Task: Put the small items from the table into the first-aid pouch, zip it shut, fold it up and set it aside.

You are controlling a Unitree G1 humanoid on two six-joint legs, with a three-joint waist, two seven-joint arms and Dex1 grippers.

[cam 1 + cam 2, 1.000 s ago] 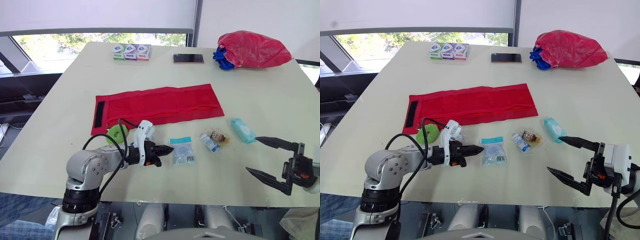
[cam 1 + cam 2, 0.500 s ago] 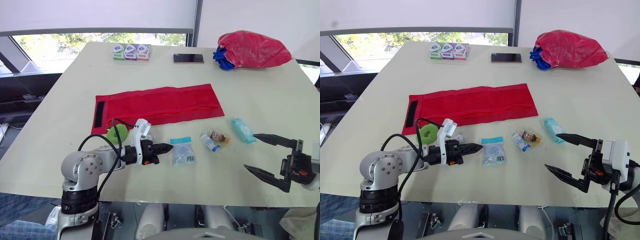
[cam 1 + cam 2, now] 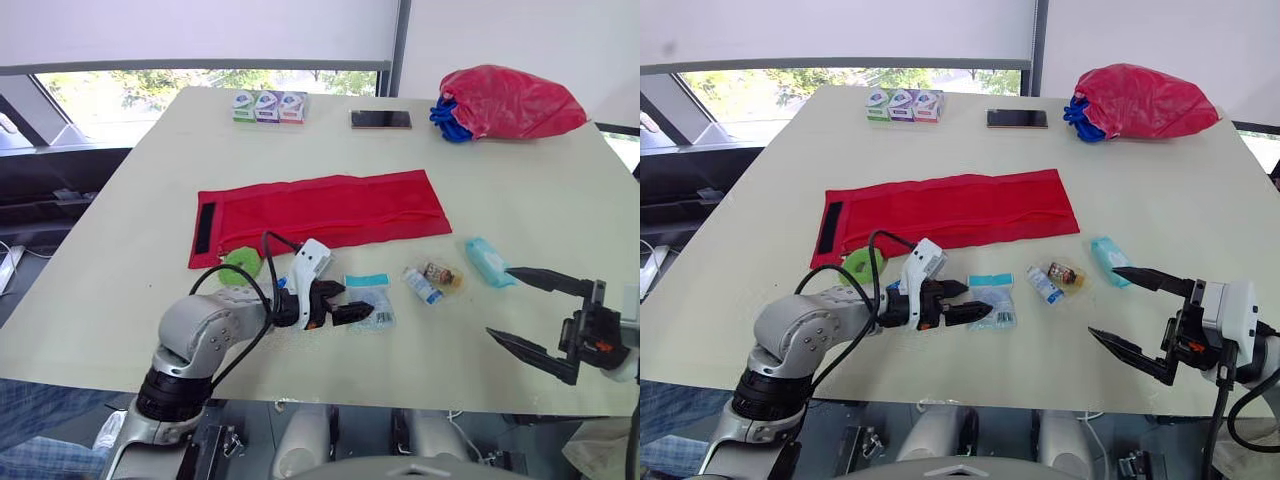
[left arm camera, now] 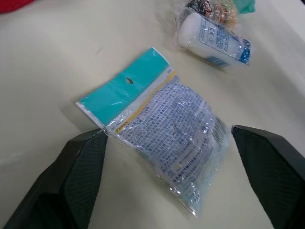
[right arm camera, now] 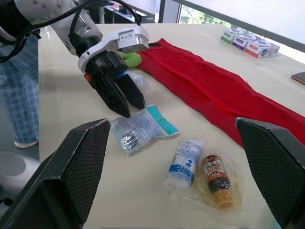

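Left wrist view shows you your left gripper point(image 4: 167, 132), fingers spread either side of the clear plastic packet with teal header point(image 4: 167, 143), lying just near of the long red fabric pouch point(image 3: 320, 208); your right gripper point(image 3: 498, 302) hangs wide apart, near right.

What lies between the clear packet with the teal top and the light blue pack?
Two small wrapped items lie there: a white roll and a brown-orange sachet beside it, as the left eye view shows.
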